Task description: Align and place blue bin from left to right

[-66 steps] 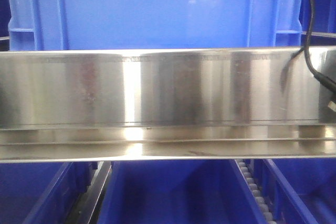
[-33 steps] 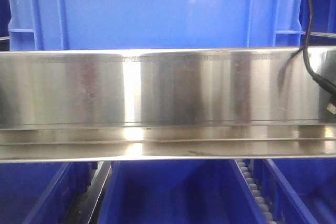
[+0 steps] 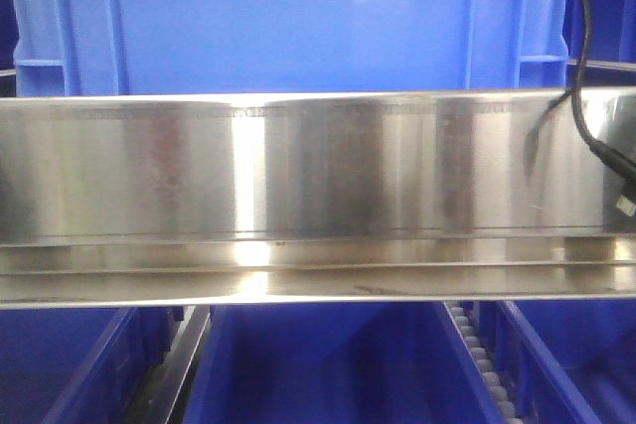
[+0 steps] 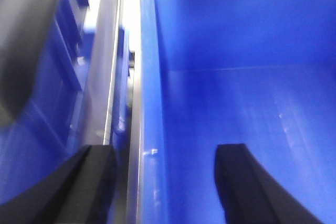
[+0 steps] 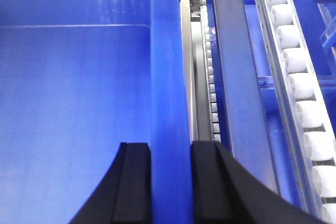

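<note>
Front-facing view: smooth-walled, corner-ribbed blue bin [image 3: 288, 27] beyond steel rail [image 3: 298, 166]; my left gripper [image 4: 165, 182] straddles its wall agape, right gripper [image 5: 169, 182] clamps it.

All matte black and plain at both wrists.
Left gripper [image 4: 165, 149]: two broad black fingers [image 4: 94, 182], rounded at the tips and thickening back toward the wrist, edges blurred. Right gripper [image 5: 170, 145]: flat, square-cut black fingers [image 5: 135, 179] with straight inner faces and curved outer shoulders flaring back toward the wrist, a faint seam between inner pad and outer body. In the front view, a thin black cable [image 3: 584, 27] ending in a small connector.
</note>
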You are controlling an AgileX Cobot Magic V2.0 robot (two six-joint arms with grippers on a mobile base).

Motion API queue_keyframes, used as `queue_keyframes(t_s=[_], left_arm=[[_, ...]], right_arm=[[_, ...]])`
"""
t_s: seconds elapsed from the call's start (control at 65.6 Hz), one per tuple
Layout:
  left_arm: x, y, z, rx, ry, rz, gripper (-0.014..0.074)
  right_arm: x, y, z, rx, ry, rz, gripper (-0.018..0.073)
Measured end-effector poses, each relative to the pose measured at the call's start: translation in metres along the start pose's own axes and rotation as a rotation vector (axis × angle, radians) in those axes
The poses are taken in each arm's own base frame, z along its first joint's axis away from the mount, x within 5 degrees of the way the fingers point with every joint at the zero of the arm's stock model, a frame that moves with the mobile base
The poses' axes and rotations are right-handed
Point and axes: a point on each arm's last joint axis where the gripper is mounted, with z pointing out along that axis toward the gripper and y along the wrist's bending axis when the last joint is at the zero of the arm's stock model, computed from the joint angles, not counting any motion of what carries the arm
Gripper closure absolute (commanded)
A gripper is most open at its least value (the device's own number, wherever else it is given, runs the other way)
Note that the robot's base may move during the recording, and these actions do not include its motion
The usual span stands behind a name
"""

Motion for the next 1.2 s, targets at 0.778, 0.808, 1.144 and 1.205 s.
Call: queue_keyframes(t_s=[0.778, 0.808, 1.144, 1.205], left_arm=[[0.013, -0.004, 0.042, -0.059, 0.078, 0.019, 0.0288], [0.014, -0.003, 0.043, -0.063, 0.084, 0.018, 0.0288], [0.017, -0.003, 0.049, -0.078, 0.114, 0.02, 0.0288], [0.018, -0.003, 0.049, -0.079, 0.116, 0.02, 0.0288]], right_arm=[[0.0, 0.0, 0.0, 0.0, 0.0, 0.0, 0.0628], [0.0, 0.0, 0.0, 0.0, 0.0, 0.0, 0.0628], [0.0, 0.0, 0.0, 0.0, 0.0, 0.0, 0.0628], [0.0, 0.0, 0.0, 0.0, 0.0, 0.0, 0.0628]])
